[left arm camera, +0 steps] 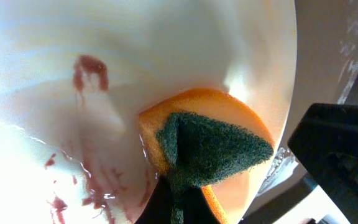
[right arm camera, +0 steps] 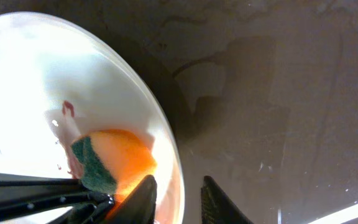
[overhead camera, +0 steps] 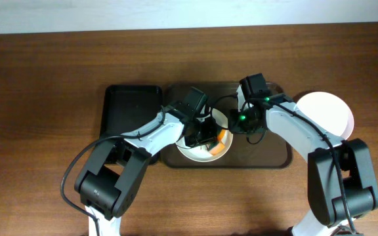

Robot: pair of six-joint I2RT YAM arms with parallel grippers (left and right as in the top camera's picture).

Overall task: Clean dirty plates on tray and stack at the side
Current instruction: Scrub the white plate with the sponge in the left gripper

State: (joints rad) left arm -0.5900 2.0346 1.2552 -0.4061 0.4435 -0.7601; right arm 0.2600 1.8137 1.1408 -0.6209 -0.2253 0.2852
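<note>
Squeezing a folded sponge (left arm camera: pixel 210 149) tight in the left gripper (overhead camera: pixel 201 136), orange foam on the outside and the green scouring side bunched in the middle. Pressing it against the inside of a white plate (overhead camera: pixel 190 152), close to the rim. Showing thin red-brown smears (left arm camera: pixel 89 71) on that plate, wet-looking, off to the left of the sponge in the left wrist view.

Holding the right gripper open around the same plate's rim, fingers narrow, one toward the inside face and one toward the underside. Looking tilted rather than flat from the right wrist camera, and sitting over the left half of the big dark brown tray (overhead camera: pixel 268 154). Glistening a bit on the bare tray floor right beside it.

Resting off the tray on the wood tabletop (overhead camera: pixel 44 65), just to its right: a second plate (overhead camera: pixel 327 108), pale and clean-looking, partly tucked under the right arm. Lying just left of the brown tray, right up against it: a narrower black tray (overhead camera: pixel 133 111)
</note>
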